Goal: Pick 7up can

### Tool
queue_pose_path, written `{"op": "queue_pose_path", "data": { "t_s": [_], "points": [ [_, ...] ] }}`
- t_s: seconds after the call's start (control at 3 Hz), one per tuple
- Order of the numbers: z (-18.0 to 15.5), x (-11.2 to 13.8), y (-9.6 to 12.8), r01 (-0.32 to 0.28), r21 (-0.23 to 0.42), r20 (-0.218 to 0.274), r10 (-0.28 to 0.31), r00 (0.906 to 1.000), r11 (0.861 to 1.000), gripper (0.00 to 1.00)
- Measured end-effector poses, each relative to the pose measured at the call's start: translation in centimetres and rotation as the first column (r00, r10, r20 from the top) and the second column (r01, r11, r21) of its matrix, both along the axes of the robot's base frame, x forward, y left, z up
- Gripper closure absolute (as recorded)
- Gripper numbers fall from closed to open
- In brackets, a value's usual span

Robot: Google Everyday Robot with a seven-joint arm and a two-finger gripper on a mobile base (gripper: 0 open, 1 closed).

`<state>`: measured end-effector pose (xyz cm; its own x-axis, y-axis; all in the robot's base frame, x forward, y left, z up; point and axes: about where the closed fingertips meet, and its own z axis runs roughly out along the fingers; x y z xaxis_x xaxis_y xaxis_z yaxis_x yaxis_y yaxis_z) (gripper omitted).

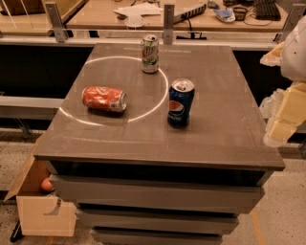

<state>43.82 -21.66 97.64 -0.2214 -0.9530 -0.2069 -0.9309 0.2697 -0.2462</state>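
Note:
The 7up can (149, 53) stands upright near the far middle of the brown cabinet top (220, 119); its body is pale silvery with green and yellowish markings. My gripper (282, 119) is at the right edge of the view, beside the cabinet's right side, well to the right of the can and nearer to me. Only pale yellowish parts of it show.
A dark blue Pepsi can (180, 102) stands upright at the middle of the top. A dented orange-red can (104, 99) lies on its side at the left. A cardboard box (40, 206) sits on the floor at lower left. Desks with clutter (143, 9) stand behind.

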Motion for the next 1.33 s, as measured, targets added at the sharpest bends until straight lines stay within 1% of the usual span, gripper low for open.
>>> {"op": "queue_pose_path", "data": {
  "t_s": [0.33, 0.67, 1.0, 1.33],
  "points": [
    [0.1, 0.2, 0.0, 0.005, 0.015, 0.006, -0.005, 1.0, 1.0, 0.0],
    [0.3, 0.9, 0.2, 0.023, 0.073, 0.027, -0.025, 0.9993, 0.997, 0.0],
    [0.8, 4.6, 0.0, 0.065, 0.233, 0.082, -0.086, 0.9929, 0.97, 0.0],
    [2.1, 12.6, 2.5, 0.024, 0.407, 0.228, -0.126, 0.9655, 0.913, 0.0]
  ]
}}
